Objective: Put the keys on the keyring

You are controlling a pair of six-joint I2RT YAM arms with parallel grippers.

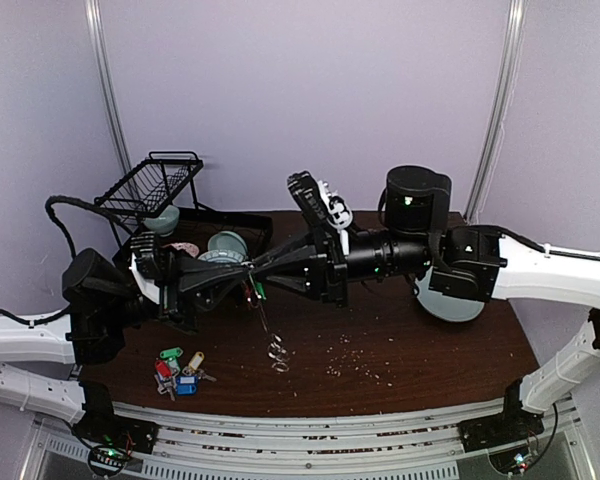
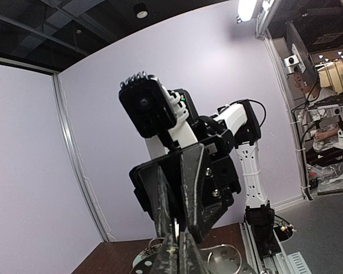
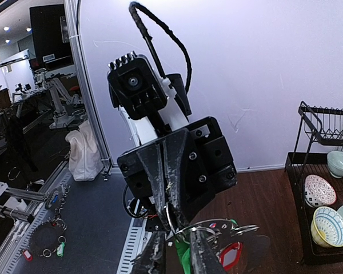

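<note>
1. Keyring (image 3: 216, 229): I see its wire rings bunched where my two grippers meet tip to tip above the middle of the table (image 1: 420, 350). From overhead, a thin strand with more rings dangles from that point toward the wood. I cannot tell whether it touches.
2. Left gripper (image 1: 244, 276): its fingers are pressed together on a wire ring of the keyring.
3. Right gripper (image 1: 264, 274): its fingers are drawn to a narrow gap with a green-tagged key (image 3: 184, 258) between them. A red tag (image 3: 231, 254) hangs just beside it among the rings.
4. Loose keys (image 1: 177, 371): a small heap with green, red, blue and tan tags lies on the table near the left arm, well apart from the grippers.
5. Around: a pale green plate (image 1: 450, 306) lies partly under the right arm's wrist. A black wire dish rack (image 1: 152, 186) stands at the far left corner, with patterned bowls (image 1: 227, 243) beside and below it. Pale crumbs (image 1: 352, 356) are scattered on the wood right of the dangling rings.
6. In the way: both arms stretch across the middle of the table, hiding much of its far half from the overhead camera.
7. Surface and room: the table is dark brown wood with a slotted metal rail (image 1: 330, 428) along its near edge. Behind it are plain lilac wall panels (image 1: 310, 90) with metal posts.
</note>
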